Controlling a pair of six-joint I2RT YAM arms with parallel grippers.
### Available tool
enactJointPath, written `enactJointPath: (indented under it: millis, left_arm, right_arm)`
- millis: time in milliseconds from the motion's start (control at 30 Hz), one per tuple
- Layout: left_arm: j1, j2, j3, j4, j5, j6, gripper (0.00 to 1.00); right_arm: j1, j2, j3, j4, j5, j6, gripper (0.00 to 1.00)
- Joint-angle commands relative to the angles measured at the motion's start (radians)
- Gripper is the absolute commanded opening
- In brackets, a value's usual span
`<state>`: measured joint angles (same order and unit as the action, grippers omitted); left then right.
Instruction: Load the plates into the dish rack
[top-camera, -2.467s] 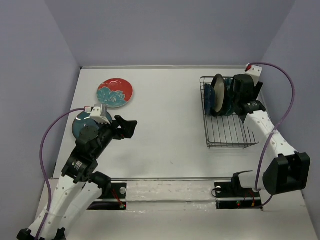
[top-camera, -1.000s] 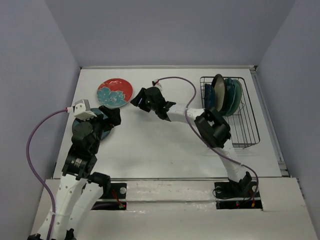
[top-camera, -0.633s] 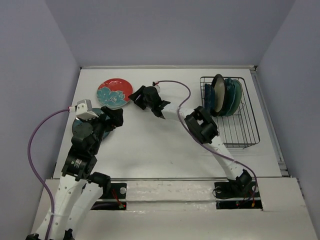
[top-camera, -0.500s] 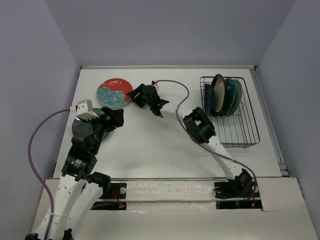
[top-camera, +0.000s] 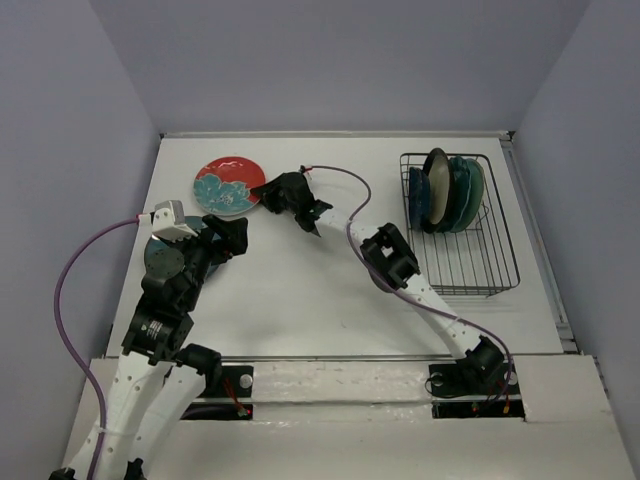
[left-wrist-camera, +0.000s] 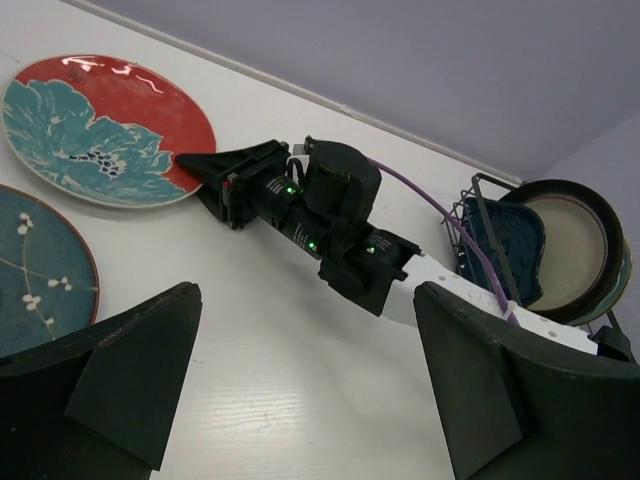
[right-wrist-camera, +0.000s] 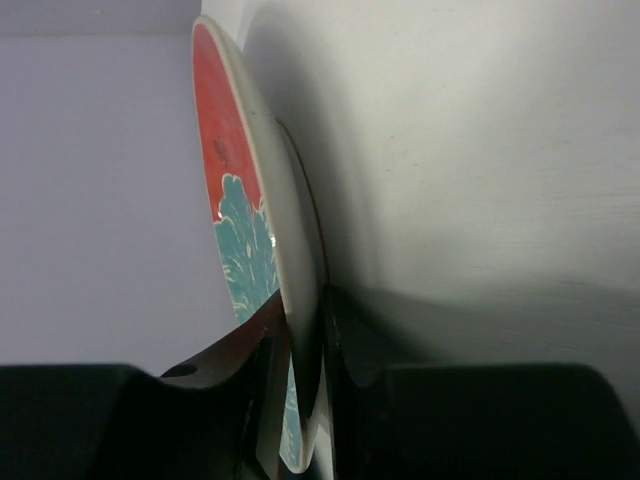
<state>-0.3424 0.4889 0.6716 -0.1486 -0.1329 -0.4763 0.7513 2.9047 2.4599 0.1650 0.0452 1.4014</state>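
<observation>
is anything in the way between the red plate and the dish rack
Nothing visible does. The right claw pinches the red plate at its rim, and the table stretch to the dish rack holds only that arm. Plates fill the rack's far end; near slots are free.

You're looking at the red plate (right-wrist-camera: 262, 215) edge-on, its rim pinched by your right hand (right-wrist-camera: 300, 345): one dark finger on the flowered face, the other underneath, beside the white desk (right-wrist-camera: 480, 150).

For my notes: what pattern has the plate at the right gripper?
Red plate, teal flower; clearest from left wrist.
</observation>
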Motion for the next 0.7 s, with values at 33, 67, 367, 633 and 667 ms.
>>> enactJointPath:
  millis: [33, 67, 367, 633, 667]
  left_arm:
    - [-0.007, -0.015, 0.008, 0.049, -0.016, 0.016, 0.98]
    - [-0.007, -0.015, 0.008, 0.047, -0.014, 0.016, 0.98]
    - [-0.007, -0.023, 0.006, 0.057, -0.010, 0.019, 0.98]
    - [0.000, -0.039, 0.009, 0.057, -0.019, 0.022, 0.98]
    - [0.003, -0.042, 0.008, 0.055, -0.019, 0.022, 0.98]
  right_arm:
    - [0.002, -0.007, -0.047, -0.081, 0.001, 0.010, 0.09]
    - [0.002, -0.018, -0.061, -0.078, 0.011, 0.002, 0.07]
    - [0.002, -0.287, -0.312, 0.094, 0.065, -0.148, 0.07]
    - [0.014, -0.620, -0.542, 0.182, 0.139, -0.378, 0.07]
    - [0.023, -0.653, -0.558, 0.179, 0.150, -0.409, 0.07]
